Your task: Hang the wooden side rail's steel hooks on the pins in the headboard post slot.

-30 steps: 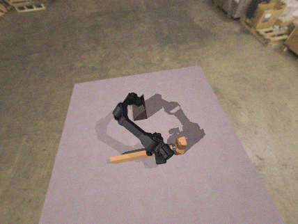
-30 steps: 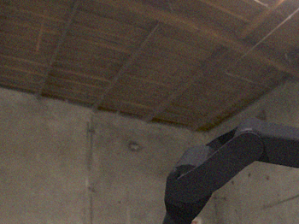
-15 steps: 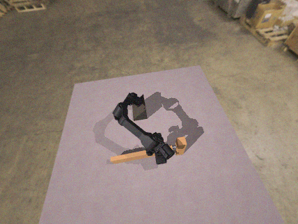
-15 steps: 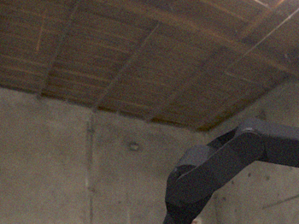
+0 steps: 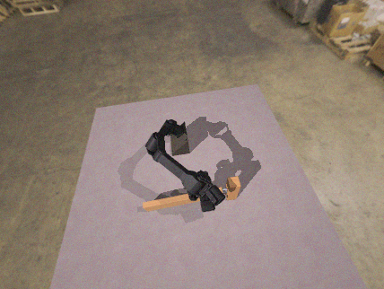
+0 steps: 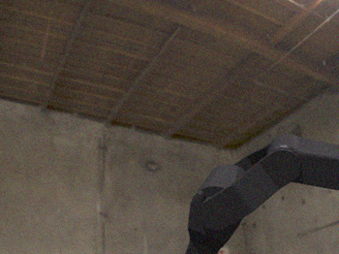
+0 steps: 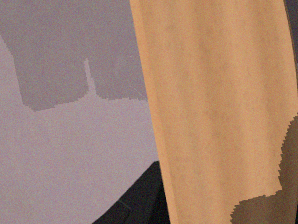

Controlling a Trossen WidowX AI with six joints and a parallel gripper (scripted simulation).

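Note:
The wooden side rail (image 5: 167, 202) (image 7: 215, 100) runs left to right in the top view and fills the right of the wrist view. My gripper (image 5: 204, 203) is shut on the rail near its post-side end. The rail's left end is low, close to its shadow; contact with the table cannot be told. The orange headboard post (image 5: 233, 188) stands just right of my gripper. A small bit of grey steel (image 5: 225, 191) shows between the rail's end and the post. My gripper hides most of that end. Whether the hooks sit on the pins cannot be seen.
The arm's base (image 5: 180, 144) is on the table (image 5: 135, 256) behind the rail. The arm (image 5: 172, 168) (image 6: 264, 183) reaches forward over the rail. Pallets and boxes (image 5: 345, 27) are far off on the floor.

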